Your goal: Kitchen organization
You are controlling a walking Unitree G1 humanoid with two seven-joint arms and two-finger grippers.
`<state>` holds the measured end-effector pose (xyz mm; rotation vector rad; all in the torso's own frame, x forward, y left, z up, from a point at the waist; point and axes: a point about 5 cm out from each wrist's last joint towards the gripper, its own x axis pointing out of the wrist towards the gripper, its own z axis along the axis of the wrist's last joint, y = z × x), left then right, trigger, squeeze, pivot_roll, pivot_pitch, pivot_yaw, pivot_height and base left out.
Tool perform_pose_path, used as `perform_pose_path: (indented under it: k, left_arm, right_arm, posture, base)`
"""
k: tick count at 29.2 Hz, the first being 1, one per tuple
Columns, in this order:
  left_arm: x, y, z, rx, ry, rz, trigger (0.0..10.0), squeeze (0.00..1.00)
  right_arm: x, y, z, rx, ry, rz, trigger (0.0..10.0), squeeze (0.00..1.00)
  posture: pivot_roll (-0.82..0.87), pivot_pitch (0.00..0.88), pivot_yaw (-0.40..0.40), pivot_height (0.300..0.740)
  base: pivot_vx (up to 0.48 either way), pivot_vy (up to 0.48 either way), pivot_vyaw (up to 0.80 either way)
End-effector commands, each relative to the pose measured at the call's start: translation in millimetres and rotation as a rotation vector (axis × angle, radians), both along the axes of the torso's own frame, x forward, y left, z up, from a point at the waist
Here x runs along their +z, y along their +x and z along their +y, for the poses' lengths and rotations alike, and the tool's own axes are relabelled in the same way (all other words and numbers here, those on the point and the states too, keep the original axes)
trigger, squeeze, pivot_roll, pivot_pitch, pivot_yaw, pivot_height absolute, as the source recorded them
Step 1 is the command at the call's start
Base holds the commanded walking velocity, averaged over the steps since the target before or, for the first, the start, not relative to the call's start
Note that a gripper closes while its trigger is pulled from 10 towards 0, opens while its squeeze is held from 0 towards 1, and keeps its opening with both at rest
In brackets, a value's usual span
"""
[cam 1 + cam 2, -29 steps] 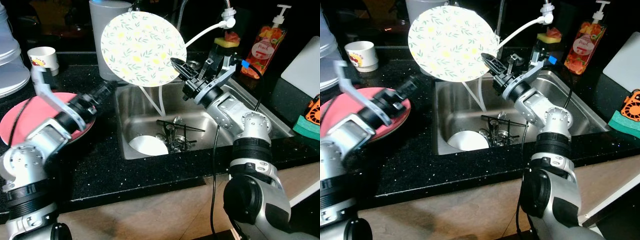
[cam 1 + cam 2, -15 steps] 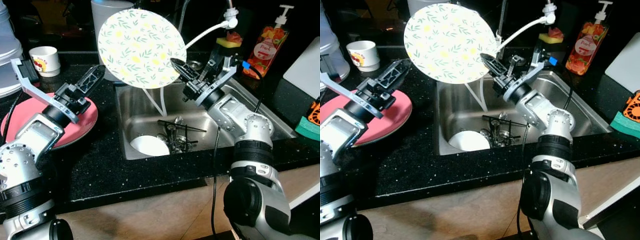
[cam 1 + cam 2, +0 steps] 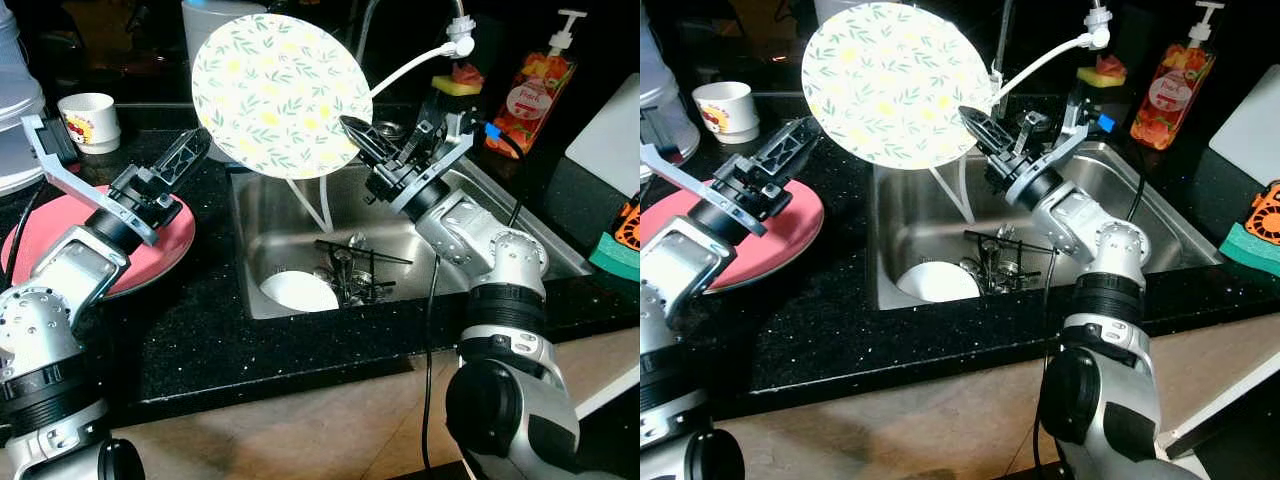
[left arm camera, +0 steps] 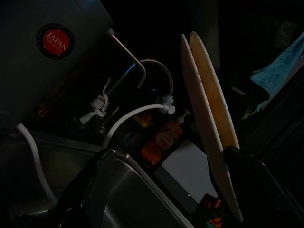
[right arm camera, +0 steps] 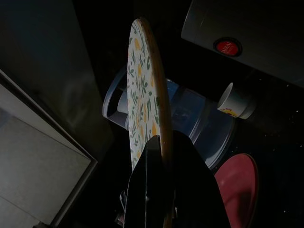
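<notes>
Plate (image 3: pixel 278 95), floral, upright above sink (image 3: pixel 480 215), rim clamped in right gripper (image 3: pixel 352 135). Below, white bowl (image 3: pixel 297 292) and utensils (image 3: pixel 352 268) in basin. Left gripper (image 3: pixel 180 165) over red plate (image 3: pixel 150 245) on counter, fingers apart. Farther back: cup (image 3: pixel 89 118), soap bottle (image 3: pixel 528 90).

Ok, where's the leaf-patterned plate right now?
The leaf-patterned plate is held upright above the back left corner of the sink, pinched at its lower right edge by the right gripper, with the left gripper just left of it.
</notes>
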<state>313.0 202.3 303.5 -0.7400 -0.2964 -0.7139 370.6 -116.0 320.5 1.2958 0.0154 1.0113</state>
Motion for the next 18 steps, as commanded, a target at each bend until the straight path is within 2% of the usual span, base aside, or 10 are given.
perform_pose_path:
  k: [1,18]
  left_arm:
    - [-6,1.3,2.2,0.008,0.020,0.037,10.0,0.00]
    - [-1,9.0,-0.2,0.028,0.040,0.029,10.0,0.00]
  right_arm:
    - [6,-5.1,1.8,0.028,0.020,-0.046,0.0,0.00]
    - [2,-18.5,26.3,0.133,-0.020,-0.081,0.0,0.00]
  posture:
    - [-0.01,0.091,-0.038,0.740]
    - [-0.01,0.099,-0.040,0.740]
  base:
    - [0.000,0.000,0.00]
    - [0.000,0.000,0.00]
